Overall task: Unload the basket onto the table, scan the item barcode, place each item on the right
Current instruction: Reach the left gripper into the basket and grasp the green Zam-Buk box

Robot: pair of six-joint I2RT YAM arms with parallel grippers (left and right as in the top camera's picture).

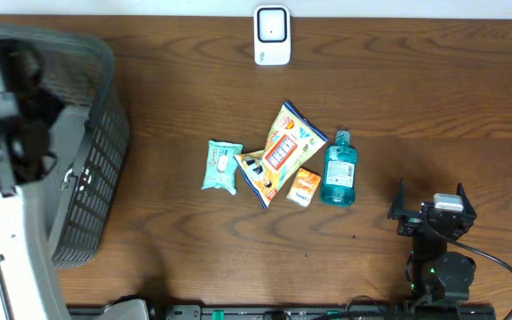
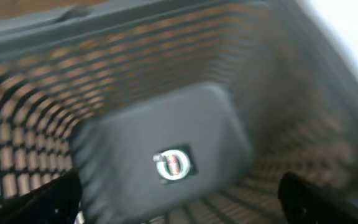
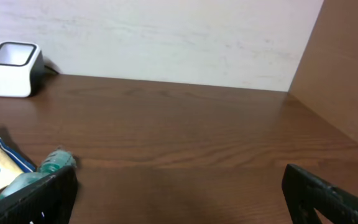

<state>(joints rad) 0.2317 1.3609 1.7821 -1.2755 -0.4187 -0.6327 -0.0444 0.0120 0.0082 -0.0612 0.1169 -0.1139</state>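
Left gripper (image 2: 179,186), seen from its own wrist camera, hangs over the inside of a dark mesh basket (image 2: 36,106), its two black fingers (image 2: 42,199) spread wide at the lower corners of the frame with nothing between them. Below it sits a smooth grey panel (image 2: 166,137) with a small round mark; the view is too blurred to tell whether this is the basket's floor or something lying in it. In the overhead view the left arm (image 1: 12,227) rises from the lower left edge and bends over the basket (image 1: 96,178), which fills the left side of the frame. At the lower right, the right arm (image 1: 438,267) sits folded low near the bottom edge, and the right gripper (image 1: 431,197) points toward the top of the frame, its fingers apart and holding nothing. The items to scan lie clustered in the middle of the brown wooden table (image 1: 416,80), well apart from both grippers: a teal packet (image 1: 222,166) on the left, a yellow snack bag (image 1: 283,151) tilted beside it, a small orange packet (image 1: 305,187) at the bag's lower right, and a blue bottle (image 1: 339,169) lying on its side just right of that. A white scanner (image 1: 272,36) stands at the upper middle of the frame. From the right wrist the scanner appears at the upper left, against a pale wall (image 3: 166,37).
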